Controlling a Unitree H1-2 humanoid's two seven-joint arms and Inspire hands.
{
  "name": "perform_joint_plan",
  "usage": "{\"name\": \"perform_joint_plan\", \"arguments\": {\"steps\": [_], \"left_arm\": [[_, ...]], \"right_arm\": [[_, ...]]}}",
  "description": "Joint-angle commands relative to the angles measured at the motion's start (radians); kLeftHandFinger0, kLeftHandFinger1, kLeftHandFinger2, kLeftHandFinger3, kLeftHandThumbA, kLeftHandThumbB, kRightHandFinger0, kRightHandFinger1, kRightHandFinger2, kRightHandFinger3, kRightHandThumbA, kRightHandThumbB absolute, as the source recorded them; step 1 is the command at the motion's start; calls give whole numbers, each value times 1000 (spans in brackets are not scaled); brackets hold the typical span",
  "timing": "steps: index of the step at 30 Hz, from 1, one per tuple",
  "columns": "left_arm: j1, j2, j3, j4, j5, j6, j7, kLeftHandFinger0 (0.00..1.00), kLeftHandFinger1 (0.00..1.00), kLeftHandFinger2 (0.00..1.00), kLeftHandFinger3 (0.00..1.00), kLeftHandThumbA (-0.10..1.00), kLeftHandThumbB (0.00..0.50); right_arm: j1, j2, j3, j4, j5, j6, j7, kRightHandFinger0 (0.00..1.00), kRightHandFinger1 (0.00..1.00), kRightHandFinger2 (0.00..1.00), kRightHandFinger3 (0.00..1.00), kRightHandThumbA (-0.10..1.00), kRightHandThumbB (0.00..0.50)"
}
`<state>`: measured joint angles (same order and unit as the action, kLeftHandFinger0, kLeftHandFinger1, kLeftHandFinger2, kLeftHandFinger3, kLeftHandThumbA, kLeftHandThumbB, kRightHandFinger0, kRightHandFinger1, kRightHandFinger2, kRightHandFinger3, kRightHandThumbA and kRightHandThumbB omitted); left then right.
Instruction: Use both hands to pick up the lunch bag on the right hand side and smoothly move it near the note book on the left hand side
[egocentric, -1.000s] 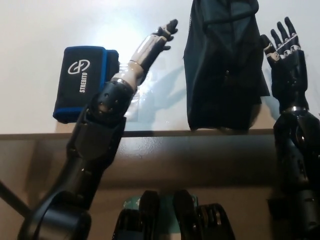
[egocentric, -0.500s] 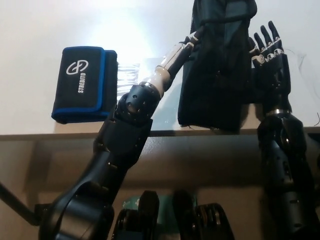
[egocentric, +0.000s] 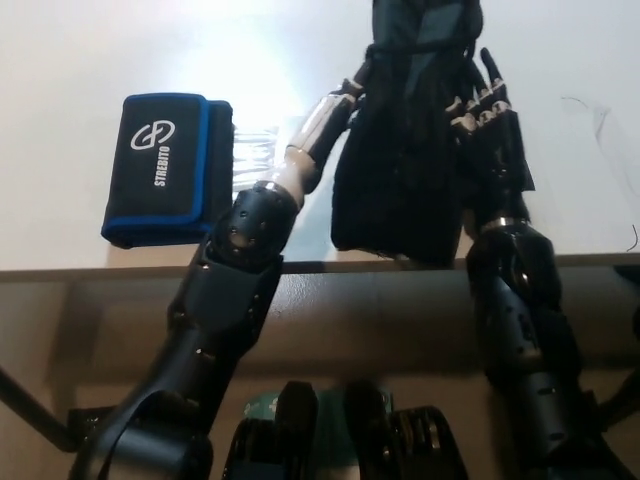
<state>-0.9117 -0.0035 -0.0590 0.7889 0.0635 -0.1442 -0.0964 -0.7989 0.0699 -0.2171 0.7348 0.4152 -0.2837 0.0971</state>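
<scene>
Head view — dark lunch bag (egocentric: 405, 150) sitting on white tabletop (egocentric: 80, 50), left hand (egocentric: 345, 95) pressing its left side, finger state unclear, right hand (egocentric: 490, 110) flat against its right side, fingers spread — blue-edged black notebook (egocentric: 160, 165) lying well to the left.

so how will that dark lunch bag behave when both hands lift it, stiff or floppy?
Probably floppy: the lunch bag shows creased fabric sides and an uneven bottom edge, so it may sag between the left hand and right hand. The cloth looks matte, so slipping seems unlikely. Its bottom edge lies close to the table edge, so it could droop when released.
</scene>
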Motion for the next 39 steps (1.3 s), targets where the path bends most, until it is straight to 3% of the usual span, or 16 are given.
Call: {"name": "perform_joint_plan", "arguments": {"steps": [1,3,4,5,12,14,22,25,28,33,39], "left_arm": [[3,50,4,-113,6,-8,-4,1000,1000,1000,1000,1000,376],[15,61,3,-134,10,-8,-1,1000,1000,1000,1000,1000,379],[19,66,3,-147,18,-8,11,1000,1000,1000,1000,1000,427],[27,73,6,-168,16,-5,11,1000,1000,1000,1000,1000,400],[77,90,19,-249,10,9,24,1000,1000,1000,1000,1000,409],[85,91,21,-269,9,18,24,1000,1000,1000,1000,1000,387],[66,102,42,-276,-6,14,30,1000,1000,1000,1000,1000,363],[61,100,52,-266,-15,1,32,1000,1000,1000,1000,1000,369],[65,94,60,-271,-5,4,51,1000,1000,1000,1000,1000,342],[73,87,72,-277,10,13,87,1000,1000,1000,1000,1000,366],[85,92,82,-290,6,24,92,1000,1000,1000,1000,1000,350]], "right_arm": [[-89,34,36,44,-41,-54,20,1000,1000,1000,1000,1000,140],[-98,38,40,60,-42,-61,17,1000,1000,1000,1000,1000,139],[-102,41,42,65,-39,-54,18,1000,1000,1000,1000,978,142],[-109,46,44,75,-35,-52,21,1000,1000,1000,1000,1000,138],[-168,84,65,188,-59,-85,28,1000,1000,1000,1000,1000,150],[-188,90,73,229,-70,-104,31,1000,1000,1000,1000,1000,174],[-272,108,61,361,-59,-172,43,1000,1000,1000,1000,1000,153],[-285,111,58,380,-56,-174,43,1000,1000,1000,1000,1000,164],[-300,120,44,400,-31,-153,65,1000,1000,1000,1000,983,177],[-313,127,59,423,-59,-170,60,1000,1000,1000,1000,1000,157],[-315,131,57,431,-61,-174,60,1000,1000,1000,1000,1000,141]]}}
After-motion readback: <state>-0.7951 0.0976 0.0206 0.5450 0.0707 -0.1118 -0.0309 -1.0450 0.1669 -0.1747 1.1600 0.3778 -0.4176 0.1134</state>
